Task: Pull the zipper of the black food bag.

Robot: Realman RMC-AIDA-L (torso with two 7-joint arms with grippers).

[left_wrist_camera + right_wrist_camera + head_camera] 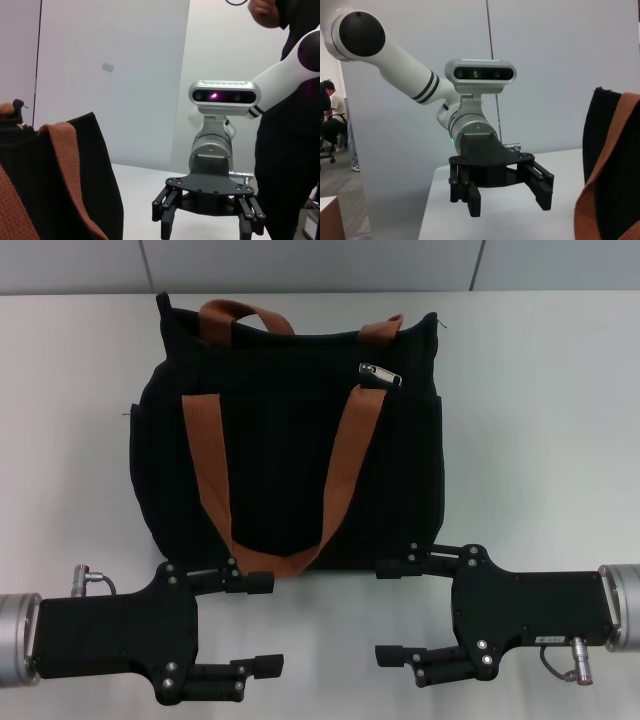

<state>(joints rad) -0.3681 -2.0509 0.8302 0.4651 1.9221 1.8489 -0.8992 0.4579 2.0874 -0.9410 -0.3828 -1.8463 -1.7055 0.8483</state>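
The black food bag (pixel 285 440) stands upright on the white table, its opening at the top. Two orange-brown straps (pixel 345 465) lie across it. The silver zipper pull (pixel 381 375) sits near the bag's top right corner. My left gripper (pixel 262 625) is open and empty, just in front of the bag's near left edge. My right gripper (pixel 388 610) is open and empty, in front of the near right edge. The two face each other. The left wrist view shows the right gripper (pixel 207 226) and the bag's side (pixel 95 175). The right wrist view shows the left gripper (pixel 509 204) and the bag (pixel 602 130).
The white table (pixel 540 440) spreads around the bag up to a grey wall at the back. A person in dark clothes (pixel 287 150) stands beside the table behind my right arm. Another person (pixel 330 112) sits farther off.
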